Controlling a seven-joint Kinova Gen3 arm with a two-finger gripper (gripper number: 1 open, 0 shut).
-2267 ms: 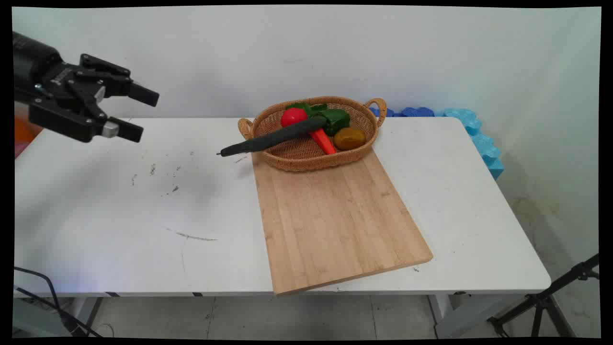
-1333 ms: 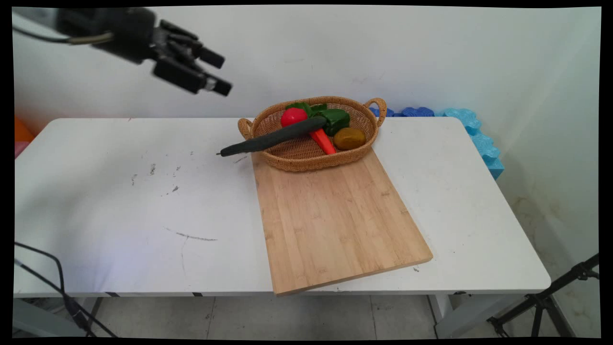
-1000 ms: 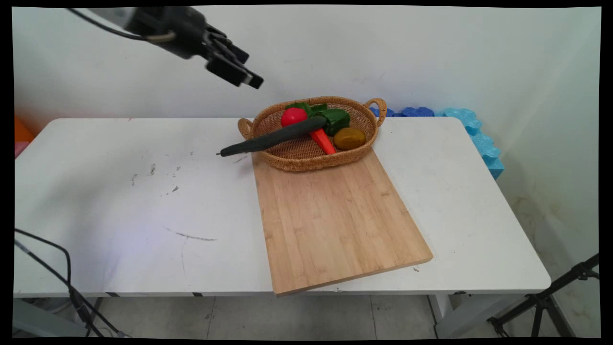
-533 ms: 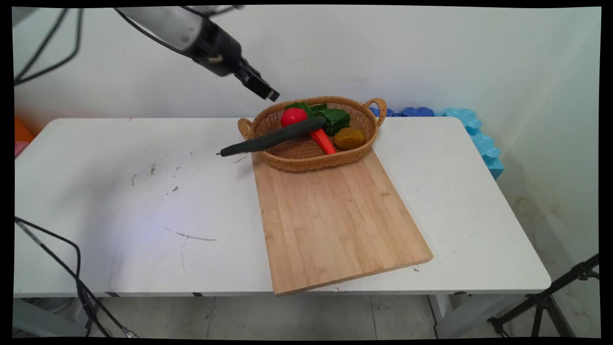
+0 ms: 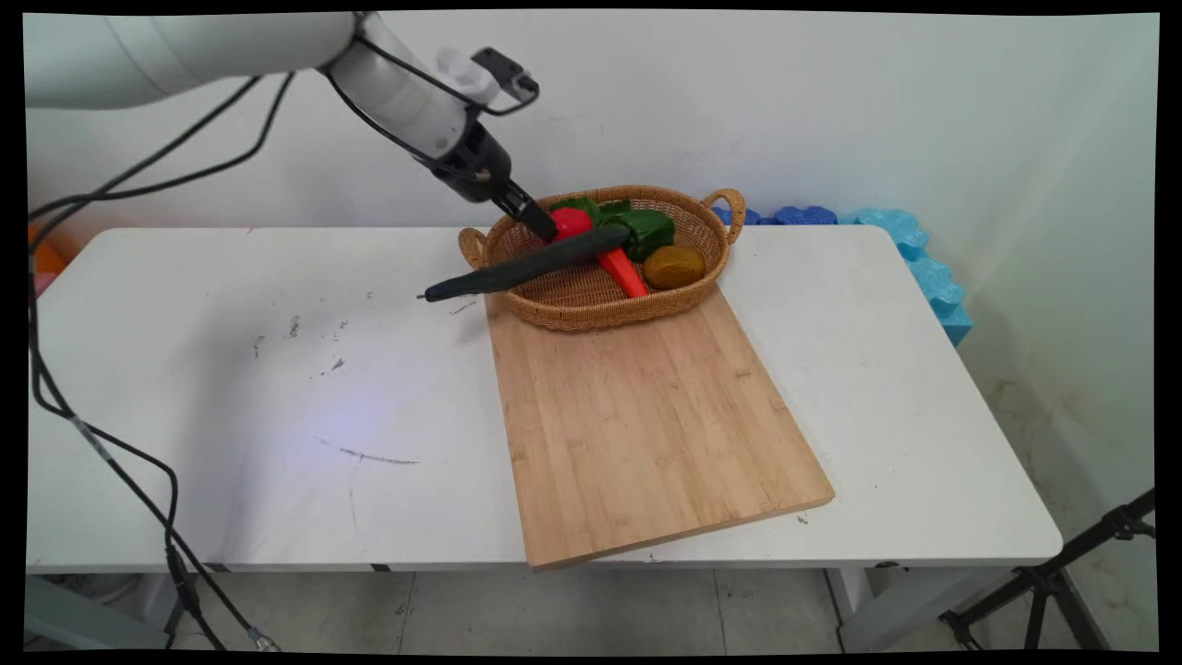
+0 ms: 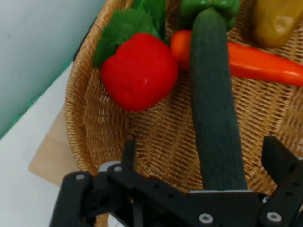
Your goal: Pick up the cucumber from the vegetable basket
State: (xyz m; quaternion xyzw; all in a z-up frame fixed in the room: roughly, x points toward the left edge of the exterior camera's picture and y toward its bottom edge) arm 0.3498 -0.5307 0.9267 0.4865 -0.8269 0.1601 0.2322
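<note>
gripper (image 6: 203, 165) is down at the left end of the wicker basket (image 5: 591, 309), just over its rim, tilted in from the upper left. its fingers (image 6: 129, 152) stand apart, one on each side of the long dark green cucumber (image 5: 526, 265); in the hand view the cucumber runs up between them with a gap on both sides, so nothing is clamped. whether either finger touches the basket weave cannot be told.

cucumber lies slanted across the basket, its thin end sticking out over the left rim above the white table (image 5: 231, 388), its other end among the other produce. a red tomato (image 5: 572, 222) with green leaves sits just beside the gripper, close to the cucumber. an orange carrot (image 5: 621, 271) lies under the cucumber's far part, a green pepper (image 5: 651, 229) behind it, a brownish potato (image 5: 674, 266) to the right.

basket rests on the far end of a wooden cutting board (image 5: 646, 434). blue foam pieces (image 5: 914, 249) lie along the table's far right edge.
</note>
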